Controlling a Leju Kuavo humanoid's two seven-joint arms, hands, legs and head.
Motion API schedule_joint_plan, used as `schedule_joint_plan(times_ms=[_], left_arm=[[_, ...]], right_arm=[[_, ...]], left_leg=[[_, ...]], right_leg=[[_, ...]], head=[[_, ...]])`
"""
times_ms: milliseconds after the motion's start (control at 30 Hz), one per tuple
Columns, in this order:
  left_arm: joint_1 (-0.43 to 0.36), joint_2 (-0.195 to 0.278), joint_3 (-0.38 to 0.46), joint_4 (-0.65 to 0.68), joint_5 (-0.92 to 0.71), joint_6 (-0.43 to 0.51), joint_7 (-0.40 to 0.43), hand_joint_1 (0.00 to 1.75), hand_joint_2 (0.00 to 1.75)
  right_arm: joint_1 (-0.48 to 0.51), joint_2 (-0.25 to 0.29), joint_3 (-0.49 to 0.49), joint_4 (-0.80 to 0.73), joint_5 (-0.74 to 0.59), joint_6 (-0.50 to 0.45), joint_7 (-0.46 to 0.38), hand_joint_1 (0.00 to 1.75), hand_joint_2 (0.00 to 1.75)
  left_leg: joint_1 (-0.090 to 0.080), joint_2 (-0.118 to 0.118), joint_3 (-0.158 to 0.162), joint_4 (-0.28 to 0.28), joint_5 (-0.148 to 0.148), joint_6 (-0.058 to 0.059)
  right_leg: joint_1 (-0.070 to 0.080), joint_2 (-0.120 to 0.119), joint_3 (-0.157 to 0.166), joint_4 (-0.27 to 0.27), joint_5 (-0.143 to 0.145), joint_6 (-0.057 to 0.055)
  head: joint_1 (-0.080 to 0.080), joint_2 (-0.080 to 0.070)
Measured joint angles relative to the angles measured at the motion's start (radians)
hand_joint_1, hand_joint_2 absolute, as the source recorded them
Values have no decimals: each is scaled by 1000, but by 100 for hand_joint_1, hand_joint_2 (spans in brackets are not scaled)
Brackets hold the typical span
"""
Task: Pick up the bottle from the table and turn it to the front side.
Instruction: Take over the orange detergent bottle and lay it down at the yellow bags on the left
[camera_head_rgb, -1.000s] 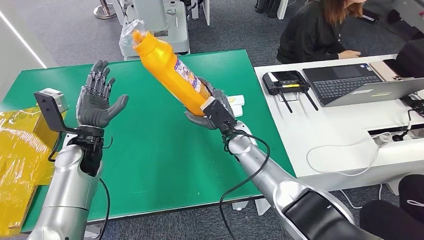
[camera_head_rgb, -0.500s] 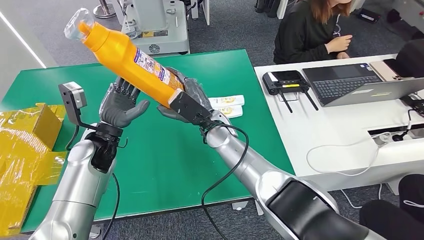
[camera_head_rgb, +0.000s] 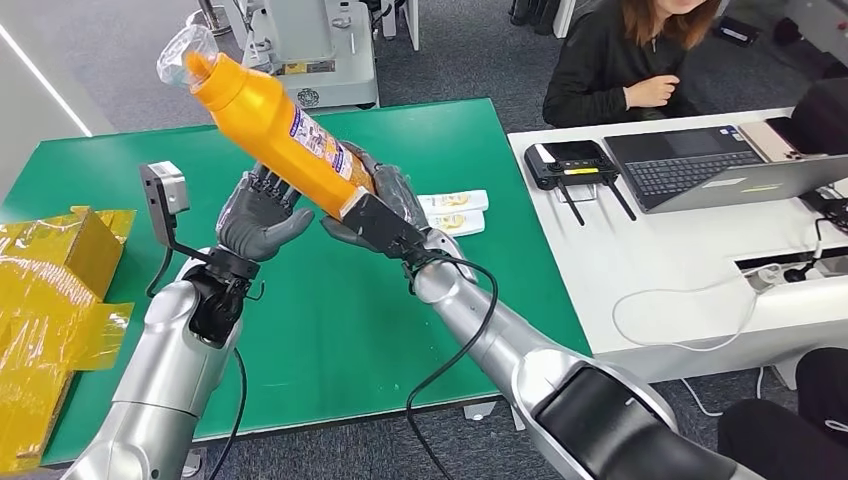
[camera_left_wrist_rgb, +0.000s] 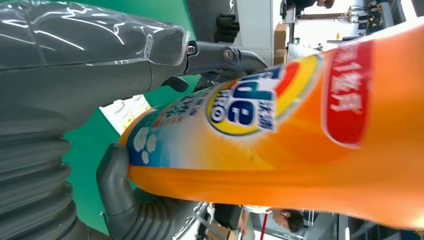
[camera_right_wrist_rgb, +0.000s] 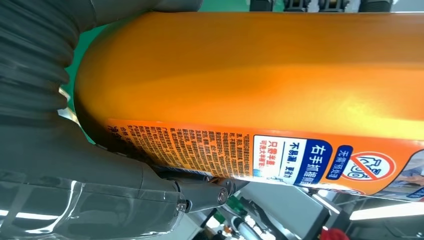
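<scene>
Green worktop (camera_head_rgb: 330, 330) below. Orange bottle (camera_head_rgb: 275, 130) held tilted above worktop, cap end up and away, base low. Right hand (camera_head_rgb: 375, 215) wrapped around bottle base, gripping. Left hand (camera_head_rgb: 262, 218) cupped against bottle's lower body, fingers (camera_head_rgb: 270, 185) apart, touching; firm grip cannot be told.
</scene>
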Motion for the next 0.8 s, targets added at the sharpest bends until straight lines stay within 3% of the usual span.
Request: schedule_joint_plan(times_ms=[500, 633, 800], left_arm=[[-17, 37, 0, 32, -203, 279, -184, 0, 175], [-17, 44, 0, 45, -209, 256, -198, 0, 175], [-17, 49, 8, 68, -155, 131, -166, 0, 175]], right_arm=[[100, 22, -22, 17, -6, 128, 11, 175, 175], [101, 33, -23, 22, -1, 132, 13, 175, 175], [101, 39, -23, 28, 12, 134, 16, 175, 175]], left_leg=[[0, 0, -1, -1, 0, 0], [0, -1, -1, -1, 0, 0], [0, -1, -1, 0, 0, 0]], right_leg=[[0, 0, 0, 0, 0, 0], [0, -1, 0, 0, 0, 0], [0, -1, 0, 0, 0, 0]], head=[[0, 0], [0, 0], [0, 0]])
